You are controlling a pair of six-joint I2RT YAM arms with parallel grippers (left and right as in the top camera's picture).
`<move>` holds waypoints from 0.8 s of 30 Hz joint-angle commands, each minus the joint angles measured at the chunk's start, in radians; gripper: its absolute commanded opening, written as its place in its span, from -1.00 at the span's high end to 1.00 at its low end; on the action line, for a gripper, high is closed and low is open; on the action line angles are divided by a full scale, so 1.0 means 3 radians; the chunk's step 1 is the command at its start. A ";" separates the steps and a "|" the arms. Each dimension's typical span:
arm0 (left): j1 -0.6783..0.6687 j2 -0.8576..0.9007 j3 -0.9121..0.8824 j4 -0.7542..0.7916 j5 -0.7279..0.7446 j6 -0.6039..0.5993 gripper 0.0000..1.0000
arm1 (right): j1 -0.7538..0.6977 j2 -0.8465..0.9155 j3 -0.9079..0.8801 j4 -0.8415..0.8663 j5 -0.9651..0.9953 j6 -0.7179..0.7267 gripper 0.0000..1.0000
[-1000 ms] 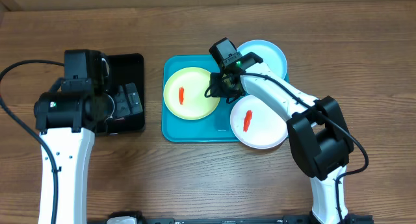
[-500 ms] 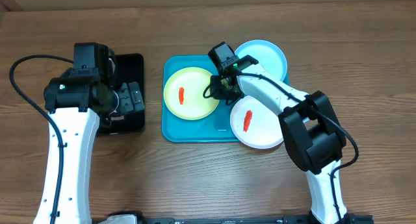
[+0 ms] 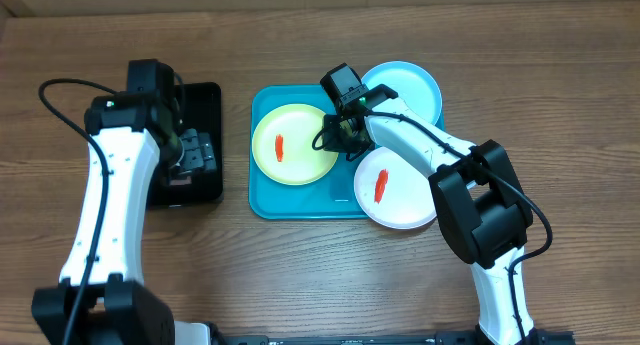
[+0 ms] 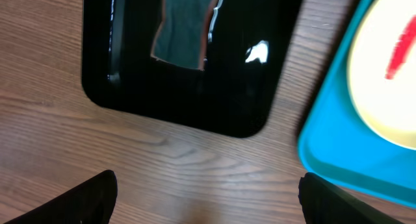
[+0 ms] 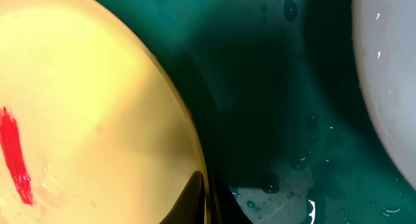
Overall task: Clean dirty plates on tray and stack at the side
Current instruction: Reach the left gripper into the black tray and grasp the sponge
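Item: yellow plate inside tray, smeared, unwiped. My right gripper at its right rim, grip unclear. My left gripper, spread, left of tray near cloth. Step, likely: fetching cloth; next, lower and pinch.

Soft, even light from above fills the overhead view, a white glare spot shines on the black tray, and deep shadow darkens the blurry, close-up turquoise tray.
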 commanded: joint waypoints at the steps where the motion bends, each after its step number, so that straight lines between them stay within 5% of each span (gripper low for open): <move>1: 0.0196 0.0172 -0.0004 0.0120 -0.0062 0.0226 -0.78 | -0.0001 0.0052 0.0028 -0.0081 0.0079 -0.0014 0.92; 7: 0.0397 0.0525 -0.0004 0.0579 0.0413 0.1030 -0.76 | -0.0003 0.0052 0.0027 -0.0108 0.0085 -0.0125 0.92; 10: 0.0384 0.0706 -0.0004 0.0736 0.0276 0.1057 -0.65 | -0.0003 0.0052 0.0027 -0.0104 0.0092 -0.0125 0.92; 12: 0.0385 0.0818 -0.0004 0.0793 0.0276 0.1041 -0.25 | -0.0003 0.0052 0.0027 -0.0102 0.0092 -0.0125 0.92; 17: 0.0422 0.1071 -0.0004 0.0895 0.0271 0.0994 0.16 | -0.0003 0.0052 0.0025 -0.0088 0.0070 -0.0120 0.92; 24: 0.0422 0.1218 -0.0004 0.1067 0.0179 0.0963 0.03 | -0.0003 0.0052 0.0025 -0.0057 0.0001 -0.0112 0.92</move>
